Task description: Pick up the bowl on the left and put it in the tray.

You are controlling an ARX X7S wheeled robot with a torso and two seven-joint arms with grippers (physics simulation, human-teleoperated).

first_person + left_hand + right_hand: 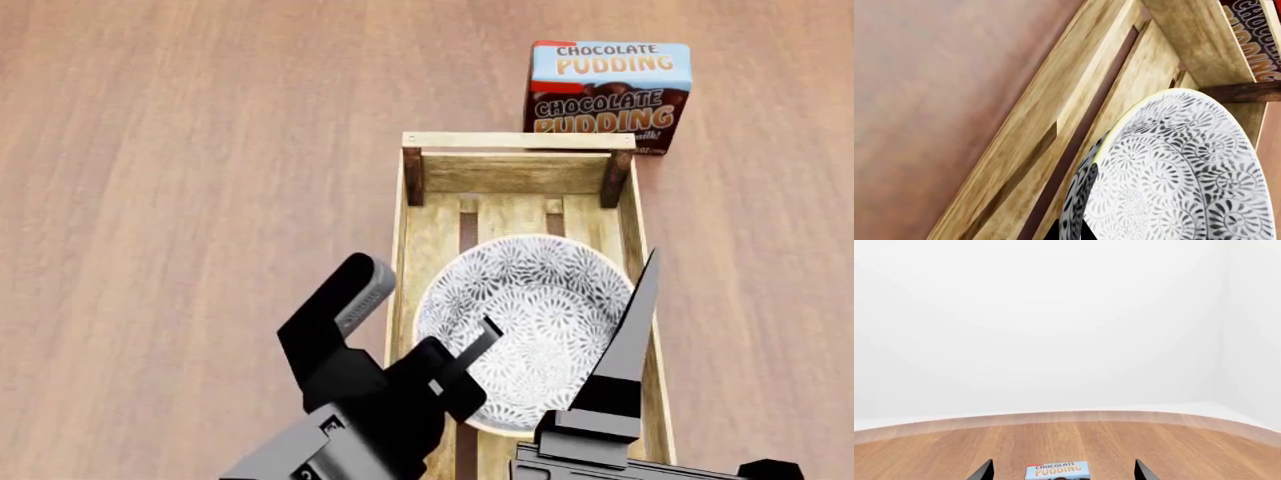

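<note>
White ceramic bowl with dense grey-blue floral pattern (534, 325) is over or in the long light-wood slatted crate, the tray (424, 235), just ahead of the left gripper (461, 365). Left gripper looks clamped on the bowl's near-left rim, one thin dark finger (478, 345) lying across the inside of the bowl; the other finger is hidden under the rim, so the grip itself is a judgement. Right gripper (1063, 471) has its jaws spread, nothing between them, and it points level over the table toward the blue-and-brown chocolate pudding box (610, 92) beyond the tray's far end.

Risks, as judgement:
- Bowl is nearly as wide as the tray. If it is off-centre at release, its rim could catch a side wall and end up tilted.
- Whether the bowl rests on the slats or hangs above them cannot be told; letting go while it hangs could make it drop and rock.
- Pulling the left gripper back with the inner finger in contact could drag or tip the bowl.
- Right arm's dark finger (630, 330) hangs over the tray's right wall, close to the bowl's right edge; a bump is possible.

Hidden or unclear:
- Bowl's near rim is covered by both arms in the head view.
- Left wrist view cuts off most of the bowl; a dark finger is clearly shown, reaching up from the bottom frame edge to the bowl's rim.
- Pudding box is cut off in both wrist views.
- Brown wooden tabletop (187, 200) is otherwise plain.
</note>
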